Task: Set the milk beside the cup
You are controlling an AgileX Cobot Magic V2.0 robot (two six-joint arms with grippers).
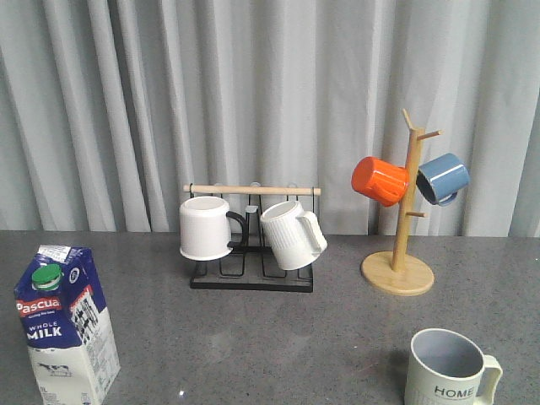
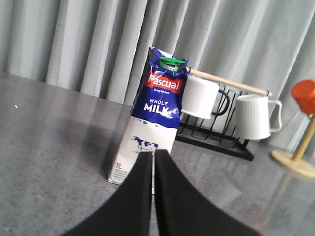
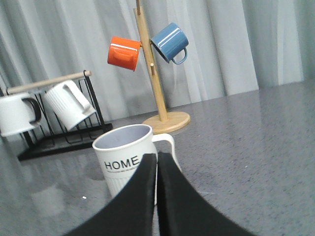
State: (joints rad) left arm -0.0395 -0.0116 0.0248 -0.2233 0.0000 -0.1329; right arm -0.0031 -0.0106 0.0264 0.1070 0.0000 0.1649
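The milk carton (image 1: 66,325), dark blue and white with a red "Pascual" band and a green cap, stands upright at the front left of the grey table. It also shows in the left wrist view (image 2: 153,115), just beyond my left gripper (image 2: 153,156), which is shut and empty. The cream "HOME" cup (image 1: 449,369) stands at the front right. It also shows in the right wrist view (image 3: 129,164), just beyond my right gripper (image 3: 157,156), which is shut and empty. Neither gripper shows in the front view.
A black rack with a wooden bar (image 1: 251,245) stands at the back middle, holding a plain white mug (image 1: 207,227) and a ribbed white mug (image 1: 292,234). A wooden mug tree (image 1: 403,228) at the back right carries an orange mug (image 1: 380,180) and a blue mug (image 1: 443,178).
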